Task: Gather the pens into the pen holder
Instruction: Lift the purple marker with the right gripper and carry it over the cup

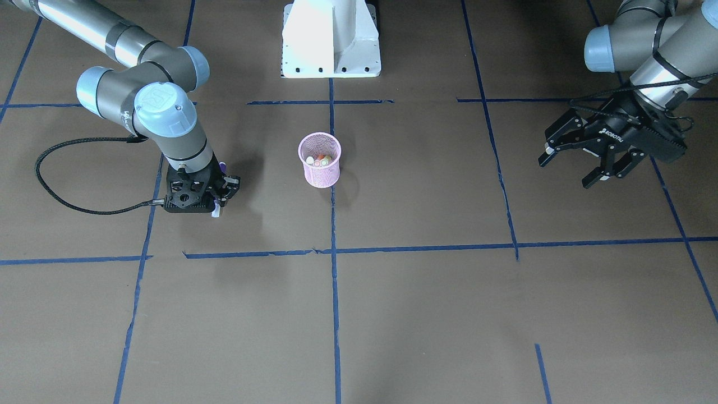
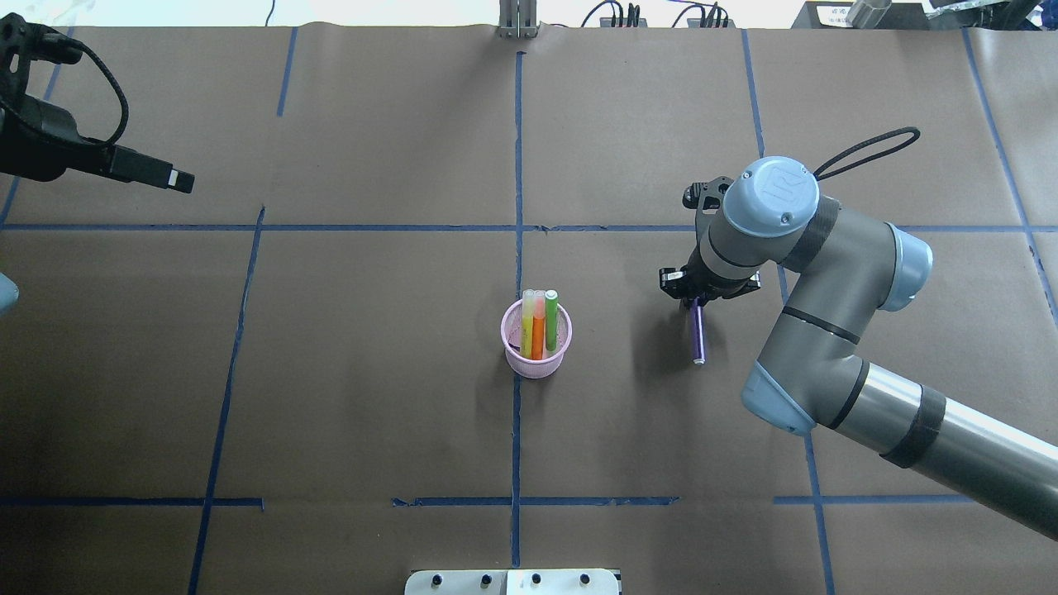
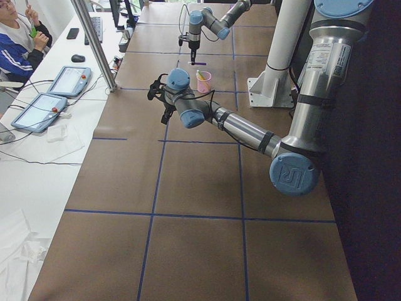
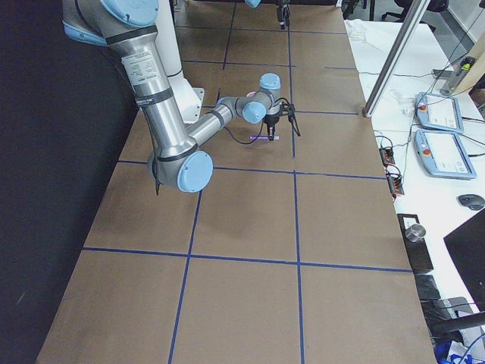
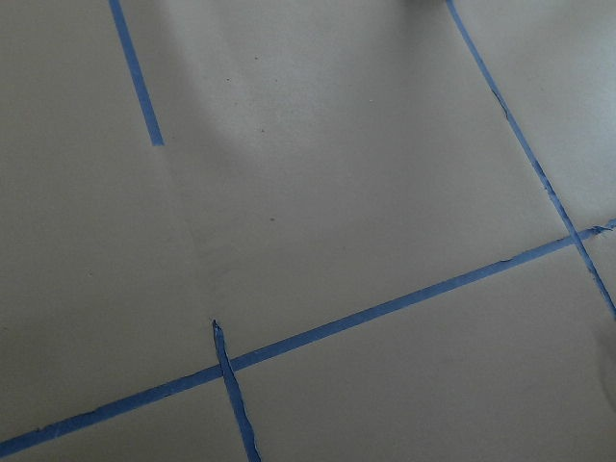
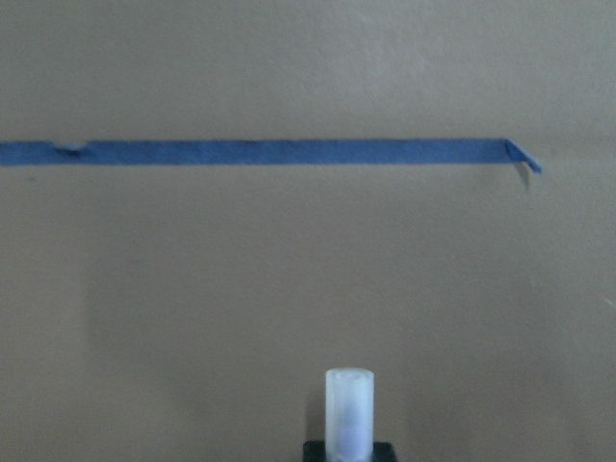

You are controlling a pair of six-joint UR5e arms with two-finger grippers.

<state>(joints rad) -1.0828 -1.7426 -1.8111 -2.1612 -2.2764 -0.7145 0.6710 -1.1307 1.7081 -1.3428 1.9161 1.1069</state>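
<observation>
Overhead exterior showed the purple pen [image 2: 698,335] held above the tabletop, right of the holder [image 2: 536,357], one end in the right gripper [image 2: 696,301], its jaws closed on it; the left gripper's [image 1: 569,168] jaws were spread. Gripped off-centre, the pen might droop and tip the crowded holder. Right wrist view showed only its cap [image 6: 348,414].

Mid-table the pen holder [image 2: 536,364] stood alone. Three pens [image 2: 538,318] leaned at its far side, tips above the rim; the robot-side half of the mouth lay open. Bare table [image 2: 628,397] ran from it to the right gripper [image 2: 697,304], which was clamped on the purple pen [image 2: 698,339]. The left gripper [image 1: 583,160] hung well apart, jaws spread. The robot base [image 1: 331,50] stood behind the holder.
</observation>
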